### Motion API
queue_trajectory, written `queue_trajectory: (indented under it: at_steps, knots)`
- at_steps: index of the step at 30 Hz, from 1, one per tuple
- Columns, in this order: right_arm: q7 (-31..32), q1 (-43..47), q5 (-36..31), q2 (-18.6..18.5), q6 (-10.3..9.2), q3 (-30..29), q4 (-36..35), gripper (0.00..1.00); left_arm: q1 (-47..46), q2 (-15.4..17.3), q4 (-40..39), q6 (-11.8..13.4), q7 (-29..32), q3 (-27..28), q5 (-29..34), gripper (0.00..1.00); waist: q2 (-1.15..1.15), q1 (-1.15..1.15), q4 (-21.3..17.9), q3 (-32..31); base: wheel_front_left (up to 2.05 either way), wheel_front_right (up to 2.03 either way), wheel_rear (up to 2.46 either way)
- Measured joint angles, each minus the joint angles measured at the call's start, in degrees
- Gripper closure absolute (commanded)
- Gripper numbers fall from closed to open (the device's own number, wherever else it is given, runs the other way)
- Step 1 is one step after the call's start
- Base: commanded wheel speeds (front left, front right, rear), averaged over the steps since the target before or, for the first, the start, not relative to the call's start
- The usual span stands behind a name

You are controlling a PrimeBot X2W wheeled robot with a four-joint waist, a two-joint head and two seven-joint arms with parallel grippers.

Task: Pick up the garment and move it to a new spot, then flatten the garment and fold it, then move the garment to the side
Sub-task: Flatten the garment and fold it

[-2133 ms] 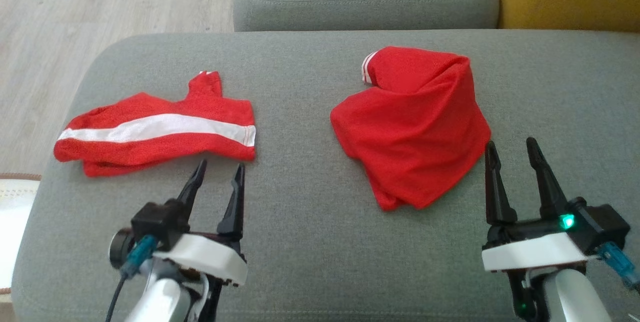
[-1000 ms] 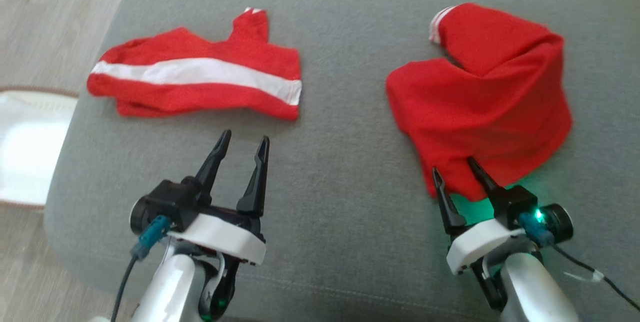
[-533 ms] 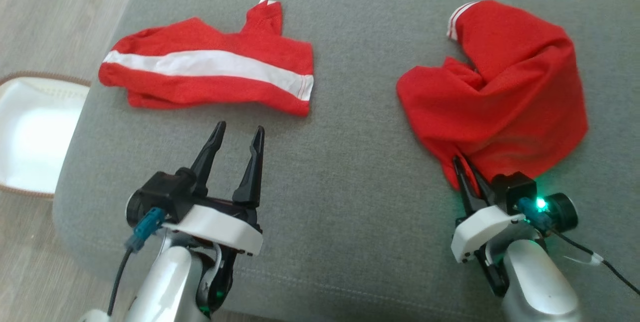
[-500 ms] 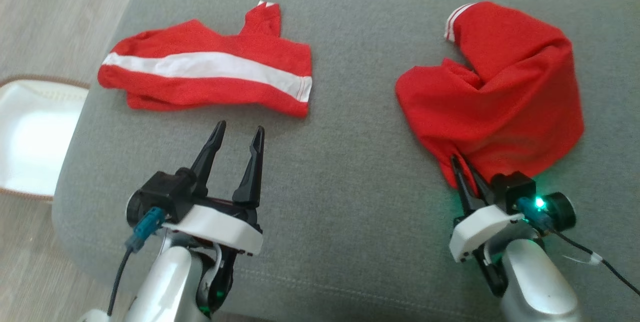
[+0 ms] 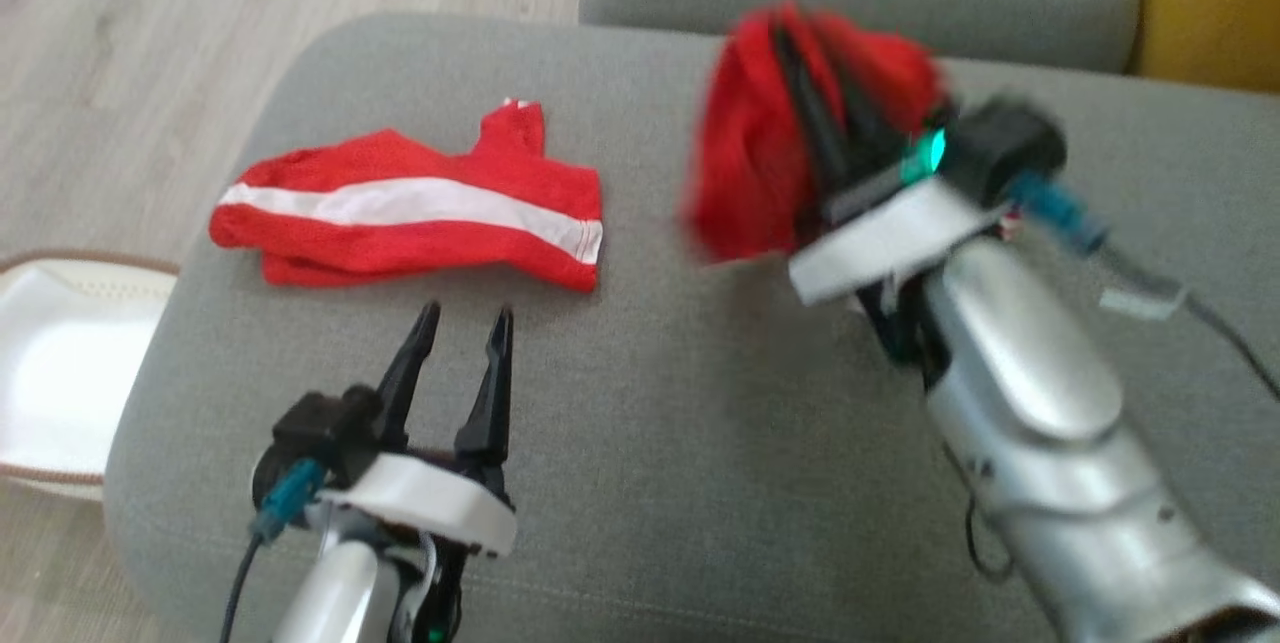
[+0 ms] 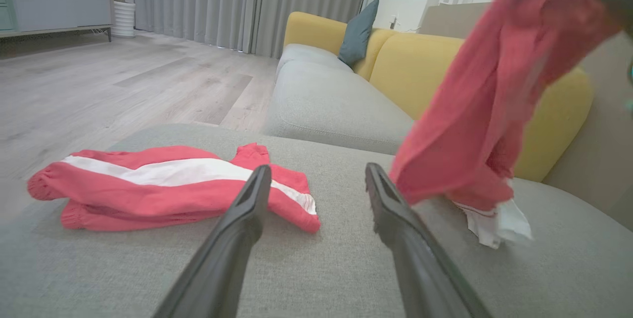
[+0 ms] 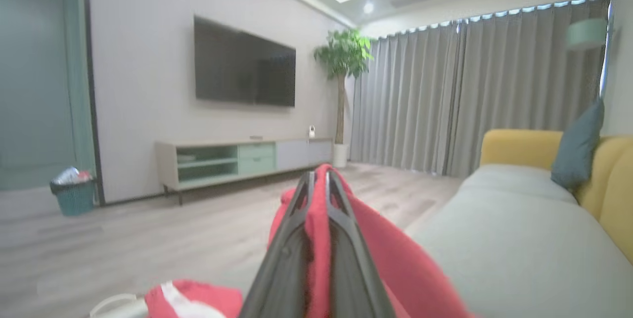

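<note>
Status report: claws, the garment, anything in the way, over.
Right claw shut on plain red garment, hanging above sofa cushion. Left claw open, empty, low over cushion. Folded striped garment lies ahead of left claw, apart from the held one.

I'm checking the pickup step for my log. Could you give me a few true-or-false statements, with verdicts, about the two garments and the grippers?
1. The right gripper is shut on the plain garment. True.
2. The plain garment lies spread flat on the cushion. False: it hangs bunched from the right gripper.
3. The left gripper holds the striped garment. False: its jaws are open and empty, just short of that garment.
4. The striped garment lies on the cushion, to the robot's left of the plain one. True.
</note>
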Motion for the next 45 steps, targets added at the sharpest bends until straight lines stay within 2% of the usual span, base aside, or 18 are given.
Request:
queue_trajectory:
  at_steps: [5,9,13,16,19,20,21,25,28,33,40,45]
  knots:
    - [-0.2,-6.6,8.2,0.0,0.00,-1.2,-3.3,1.00,3.0,0.0,0.1,0.6,0.0,0.9,0.0,0.00,0.00,0.00,-0.5,-2.7,0.00,0.00,0.00]
    - [0.4,-9.0,10.9,0.0,0.00,-7.3,-1.0,1.00,4.8,0.1,-0.4,1.0,0.0,1.7,0.0,0.00,0.00,0.00,-2.3,-3.2,0.00,0.00,0.00]
    - [4.7,-7.8,4.0,-0.4,0.00,-20.8,6.0,1.00,4.9,0.1,-1.0,1.0,0.0,1.7,0.0,0.00,0.00,0.00,-4.4,-2.5,0.00,0.00,0.00]
    - [7.5,-4.4,-1.9,-3.2,0.00,-30.7,9.3,1.00,4.7,0.1,-1.1,1.0,0.0,1.6,0.0,0.00,0.00,0.00,-5.3,-1.3,0.00,0.00,0.00]
    - [10.5,0.4,-10.3,-5.6,0.00,-43.7,12.4,1.00,3.7,0.0,-1.1,1.0,0.0,1.6,0.0,0.00,0.00,0.00,-6.2,0.1,0.00,0.00,0.00]
    - [11.6,2.0,-13.4,-5.8,0.00,-47.8,12.6,0.28,3.4,0.0,-1.1,1.0,0.0,1.6,0.0,0.00,0.00,0.00,-6.4,0.5,0.00,0.00,0.00]
    - [12.9,3.4,-16.5,-5.7,0.00,-50.9,12.6,0.00,3.1,0.0,-1.1,0.9,0.0,1.6,0.0,0.00,0.00,0.00,-6.7,0.9,0.00,0.00,0.00]
    - [14.0,6.0,-23.5,-2.0,0.00,-58.8,10.0,0.00,2.1,0.0,-0.9,0.5,0.0,1.7,0.0,0.00,0.00,0.00,-7.9,2.3,0.00,0.00,0.00]
    - [12.7,6.0,-24.9,0.2,0.00,-59.7,7.3,0.00,1.8,0.0,-0.8,0.5,0.0,1.9,0.0,0.00,0.00,0.00,-8.9,2.8,0.00,0.00,0.00]
    - [9.9,6.0,-24.7,0.5,0.00,-57.4,4.5,0.00,1.6,0.0,-0.7,0.4,0.0,1.9,0.0,0.00,0.00,0.00,-9.9,2.7,0.00,0.00,0.00]
    - [4.3,8.0,-17.8,0.5,0.00,-42.2,-1.1,0.00,1.4,0.0,-0.7,0.4,0.0,2.0,0.0,0.00,0.00,0.00,-10.6,1.3,0.00,0.00,0.00]
    - [1.7,14.8,-12.7,0.5,0.00,-32.1,-7.8,0.00,1.4,0.0,-1.1,0.5,0.0,1.8,0.0,0.00,0.00,0.00,-10.5,0.0,0.00,0.00,0.00]
